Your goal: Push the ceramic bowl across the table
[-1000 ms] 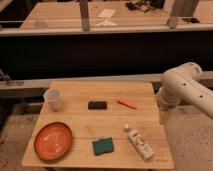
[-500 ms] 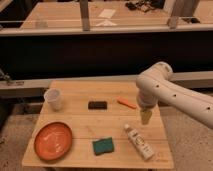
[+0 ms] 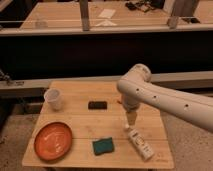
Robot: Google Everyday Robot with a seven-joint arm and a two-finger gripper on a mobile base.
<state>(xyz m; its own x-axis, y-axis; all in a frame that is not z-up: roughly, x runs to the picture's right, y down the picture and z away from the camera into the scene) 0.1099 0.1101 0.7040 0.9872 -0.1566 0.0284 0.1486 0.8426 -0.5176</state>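
- The ceramic bowl [image 3: 52,141] stands at the lower left of the frame, on the near left corner of the tabletop [image 3: 80,122]. It is orange-red, wide and shallow, it sits upright, and nothing is visible inside it.
- The hand [image 3: 131,121] hangs in the middle right of the frame and points down at the tabletop. It is released and grasps nothing.
- The hand is well apart from the ceramic bowl, on the other half of the tabletop.
- The tip of the hand is, in the frame, just above the upper end of a white bottle [image 3: 140,143], which lies on its side at the lower right. Whether they touch, I cannot tell.
- The white arm [image 3: 165,102] enters from the right edge of the frame, bends at a round joint above the tabletop and goes down to the hand.
- A white translucent cup [image 3: 53,99] stands upright near the far left corner of the tabletop, above the ceramic bowl in the frame and apart from it.
- A small black object [image 3: 97,105] lies flat near the middle of the tabletop, between the cup and the arm.
- A green sponge [image 3: 102,146] lies near the front edge, between the ceramic bowl and the white bottle, and touches neither.
- A long wooden bench [image 3: 65,17] with metal rails crosses the top of the frame behind the tabletop.
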